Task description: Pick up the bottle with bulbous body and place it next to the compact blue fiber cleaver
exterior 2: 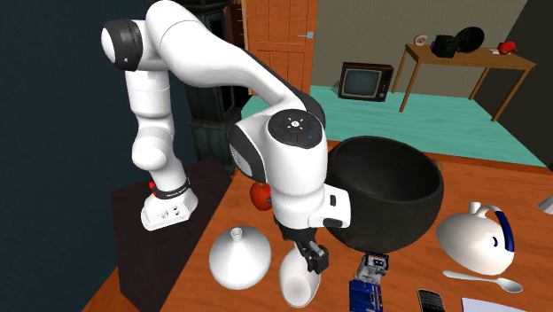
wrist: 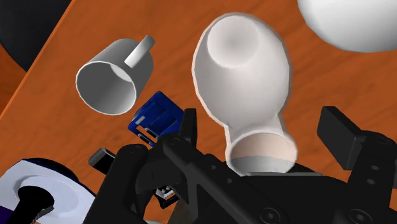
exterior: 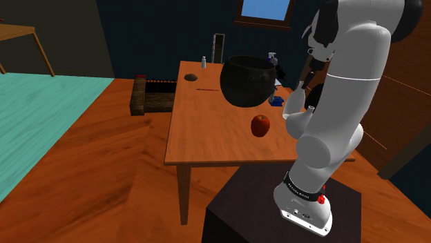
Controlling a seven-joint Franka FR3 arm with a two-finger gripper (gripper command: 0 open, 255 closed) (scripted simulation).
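Closest in the wrist view, the black jaws stand apart on both sides of the narrow end of the white bottle (wrist: 245, 76), with a gap on each side. Whether it rests on the tabletop (wrist: 63, 133) I cannot tell. Beside it, a white mug (wrist: 111, 83) shows an empty inside, and the blue cleaver (wrist: 153, 114) is partly hidden behind the jaws.

In the second exterior view, the bottle is partly hidden by the gripper. The dark bowl (exterior 2: 390, 195) at centre right looks empty.

In the shoulder view, the bowl's inside is hidden.
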